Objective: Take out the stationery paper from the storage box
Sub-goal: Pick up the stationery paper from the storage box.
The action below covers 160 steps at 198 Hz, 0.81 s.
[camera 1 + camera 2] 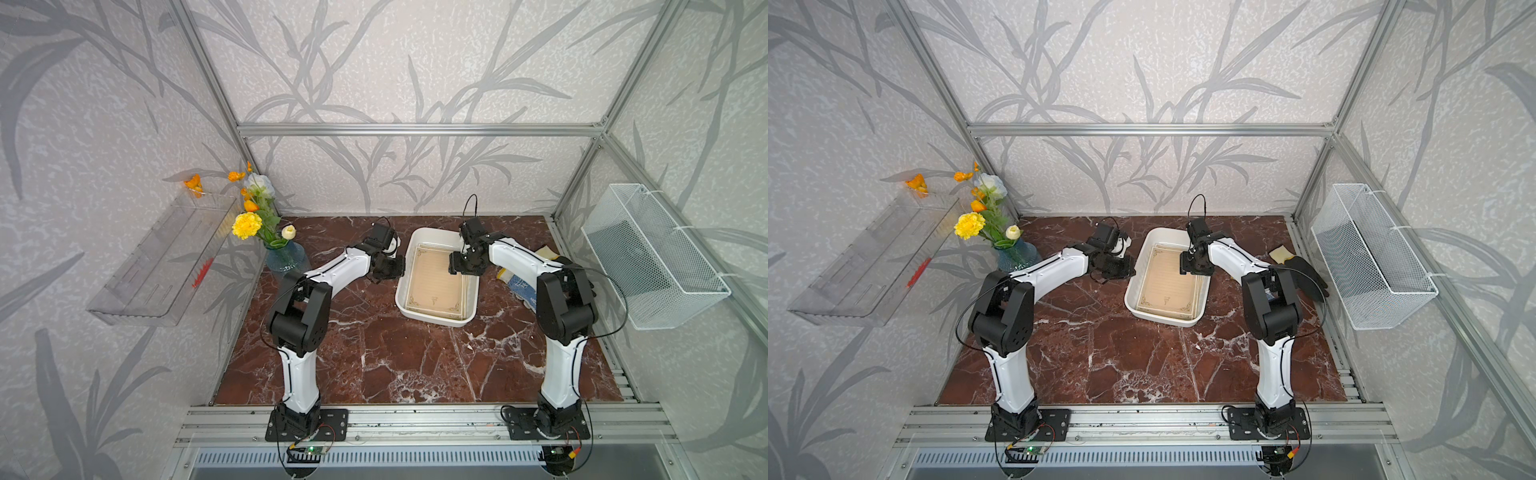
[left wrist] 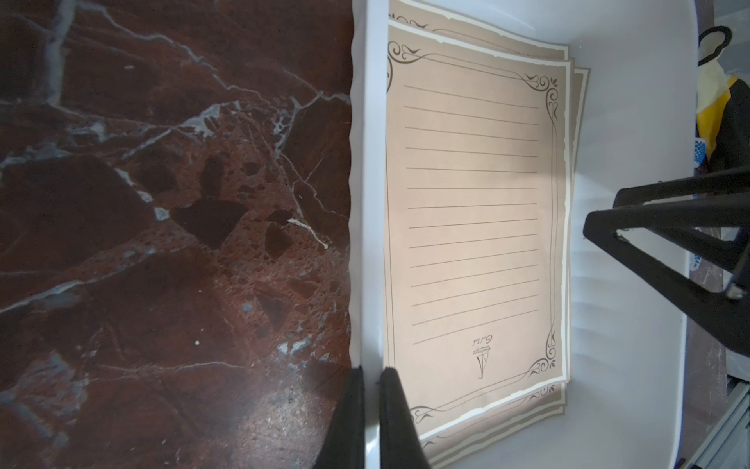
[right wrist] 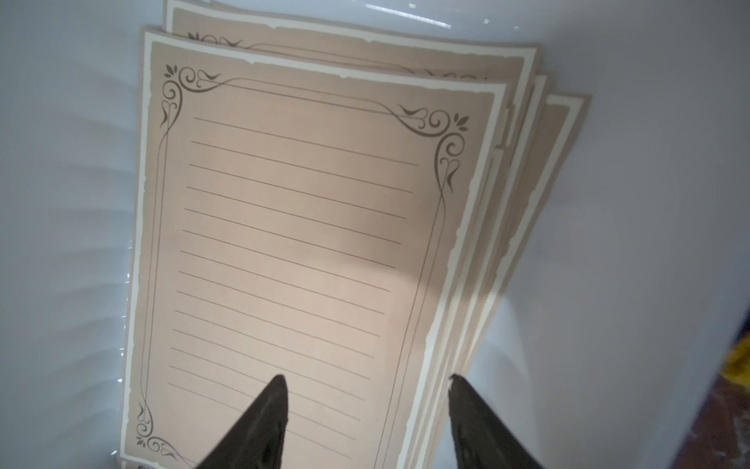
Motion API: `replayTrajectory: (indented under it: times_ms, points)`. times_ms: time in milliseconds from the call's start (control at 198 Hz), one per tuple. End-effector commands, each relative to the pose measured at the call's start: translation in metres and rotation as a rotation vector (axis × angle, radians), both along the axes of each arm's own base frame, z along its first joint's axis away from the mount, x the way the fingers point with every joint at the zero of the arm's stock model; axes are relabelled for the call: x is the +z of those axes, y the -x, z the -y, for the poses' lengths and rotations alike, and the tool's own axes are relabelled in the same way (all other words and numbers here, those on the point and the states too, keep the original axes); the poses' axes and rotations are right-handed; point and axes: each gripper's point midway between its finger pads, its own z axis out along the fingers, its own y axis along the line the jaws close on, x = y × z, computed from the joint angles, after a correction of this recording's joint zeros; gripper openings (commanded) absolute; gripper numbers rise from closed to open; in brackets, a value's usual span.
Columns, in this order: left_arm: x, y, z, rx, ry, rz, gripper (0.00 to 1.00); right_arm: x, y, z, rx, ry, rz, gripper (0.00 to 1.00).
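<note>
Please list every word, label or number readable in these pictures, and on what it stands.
On the stationery paper: one small cursive word near one end, too blurred to read.
On the blue-and-white item near the storage box: print too small to read.
No other text.

Both top views: bright, even, diffuse light, only faint soft shadows on the table; detail slightly soft, wide-angle stretch twd the corners. Wrist views dimmer, bluish. Small glare streak on the storage box wall. The stationery paper is lit in a band across its mid, shaded either side. The right gripper fingers are close-up, dark & blurred.
</note>
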Motion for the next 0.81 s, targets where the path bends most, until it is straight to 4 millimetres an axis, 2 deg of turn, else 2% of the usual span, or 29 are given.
replayTrajectory:
  times_ms: [0, 404, 804]
  points:
    - [0.004, 0.005, -0.001, 0.049, 0.008, 0.004, 0.06, 0.003, -0.009, 0.006, -0.03, 0.034, 0.025, 0.63]
    - [-0.011, 0.017, 0.006, 0.066, 0.014, -0.033, 0.06, -0.015, -0.021, 0.01, -0.043, 0.084, 0.015, 0.63]
    - [-0.012, 0.018, 0.006, 0.073, 0.012, -0.036, 0.06, -0.03, -0.028, 0.01, -0.064, 0.107, -0.002, 0.65]
